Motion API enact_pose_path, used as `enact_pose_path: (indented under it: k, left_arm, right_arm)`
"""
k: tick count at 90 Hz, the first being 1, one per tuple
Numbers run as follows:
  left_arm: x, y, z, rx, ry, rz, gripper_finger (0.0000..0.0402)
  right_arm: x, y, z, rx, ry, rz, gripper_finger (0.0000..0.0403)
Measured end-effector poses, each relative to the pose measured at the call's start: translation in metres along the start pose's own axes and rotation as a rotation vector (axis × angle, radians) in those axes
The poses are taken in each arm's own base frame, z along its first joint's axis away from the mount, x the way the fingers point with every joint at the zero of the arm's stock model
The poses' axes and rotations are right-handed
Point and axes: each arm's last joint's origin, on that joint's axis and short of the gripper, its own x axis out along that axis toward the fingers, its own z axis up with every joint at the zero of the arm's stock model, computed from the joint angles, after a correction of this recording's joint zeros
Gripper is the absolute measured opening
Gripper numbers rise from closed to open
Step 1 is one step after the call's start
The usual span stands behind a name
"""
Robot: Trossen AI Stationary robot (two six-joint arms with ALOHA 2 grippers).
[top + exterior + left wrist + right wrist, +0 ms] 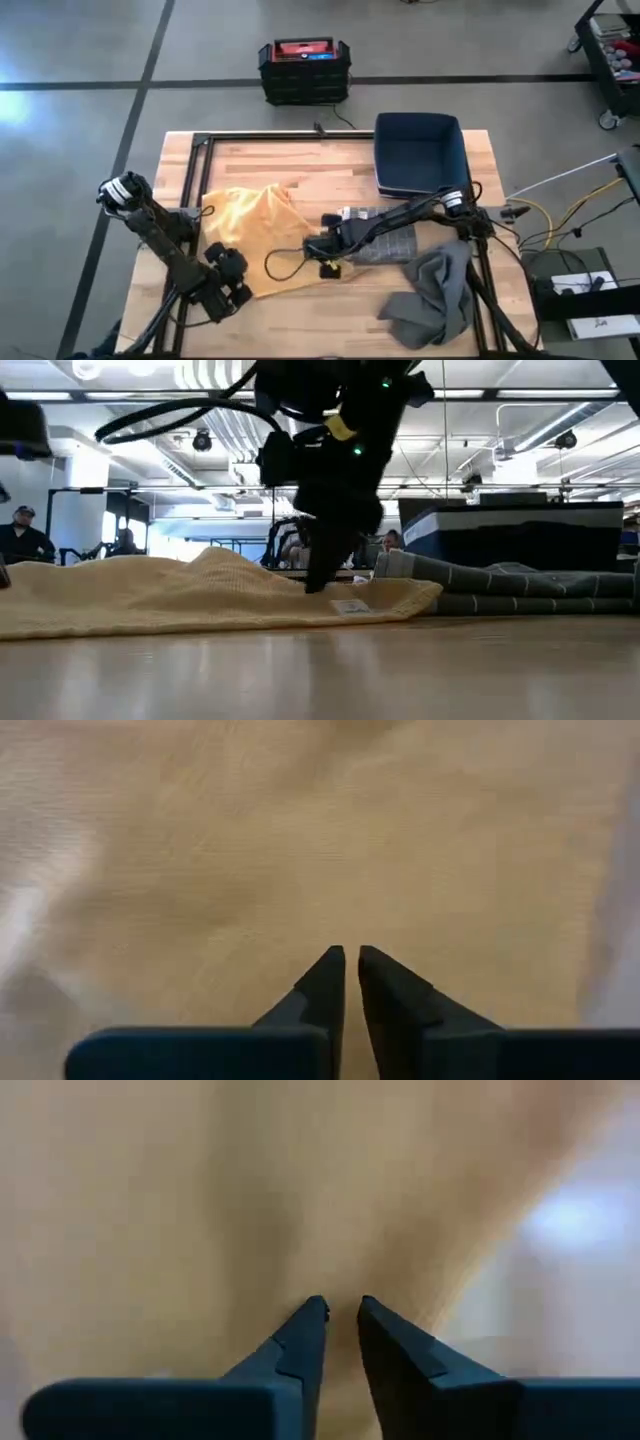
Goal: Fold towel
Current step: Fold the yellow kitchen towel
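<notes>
Two arms are on the wooden table point(300, 160), both down at the yellow towel point(250, 225), which lies rumpled on the left half toward the front edge. Looks like the grab-the-edge step. Right gripper point(328, 262) sits at the towel's right front corner, fingers nearly pinched together on cloth. Left gripper point(232, 285) sits at the front edge, fingers almost closed over fabric; can't tell if it's actually gripping. Next comes lifting toward the back edge, where there's bare wood left of the blue bin point(420, 150). Grey cloths point(430, 290) crowd the right front corner.

Yellow towel point(255, 235) lies crumpled on the table point(330, 165), right gripper point(327, 258) at its edge.
</notes>
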Motion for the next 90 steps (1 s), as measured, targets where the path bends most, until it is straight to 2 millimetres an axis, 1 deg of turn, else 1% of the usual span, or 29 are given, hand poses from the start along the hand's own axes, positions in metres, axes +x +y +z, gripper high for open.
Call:
enact_pose_path:
  k: [9, 14, 27, 36, 43, 49, 54, 63, 68, 74, 78, 84, 90]
  left_arm:
    - [0.008, 0.008, 0.001, 0.024, 0.001, 0.038, 0.0003]
    - [0.014, 0.012, 0.002, 0.030, -0.014, 0.054, 0.0001]
    - [0.030, 0.023, 0.005, 0.048, -0.036, 0.074, 0.0001]
    - [0.041, 0.028, 0.011, 0.062, -0.087, 0.092, 0.0001]
    - [0.043, 0.032, 0.019, 0.082, -0.087, 0.121, 0.0001]
    - [0.039, 0.031, 0.027, 0.099, -0.070, 0.133, 0.0001]
    - [0.028, 0.026, 0.034, 0.099, -0.077, 0.107, 0.0000]
    - [0.003, 0.016, 0.047, 0.083, -0.078, 0.042, 0.0001]
    - [-0.010, 0.011, 0.050, 0.071, -0.085, -0.014, 0.0000]
    - [-0.025, 0.003, 0.051, 0.036, -0.100, -0.096, 0.0000]
    - [-0.031, 0.000, 0.049, 0.020, -0.093, -0.132, 0.0000]
    - [-0.035, -0.003, 0.041, 0.005, -0.053, -0.163, 0.0000]
    - [-0.032, -0.008, 0.033, -0.014, -0.017, -0.188, 0.0000]
  right_arm:
    - [0.000, 0.025, -0.005, -0.012, 0.010, 0.063, 0.0020]
    - [0.001, 0.040, -0.009, -0.023, 0.010, 0.068, 0.0012]
    - [0.001, 0.073, -0.011, -0.027, -0.064, 0.111, 0.0001]
    - [0.001, 0.088, -0.009, -0.044, -0.136, 0.154, 0.0001]
    - [-0.003, 0.093, -0.007, -0.072, -0.154, 0.166, 0.0000]
    - [-0.012, 0.094, -0.004, -0.094, -0.151, 0.168, 0.0000]
    - [-0.025, 0.091, -0.002, -0.119, -0.130, 0.156, 0.0000]
    - [-0.054, 0.078, 0.005, -0.150, -0.104, 0.085, 0.0000]
    - [-0.063, 0.068, 0.006, -0.149, -0.087, 0.001, 0.0000]
    - [-0.067, 0.055, 0.007, -0.143, -0.085, -0.101, 0.0000]
    - [-0.066, 0.046, 0.008, -0.130, -0.075, -0.153, 0.0000]
    - [-0.063, 0.034, 0.011, -0.086, -0.077, -0.173, 0.0000]
    - [-0.053, 0.022, 0.009, -0.052, -0.048, -0.182, 0.0000]
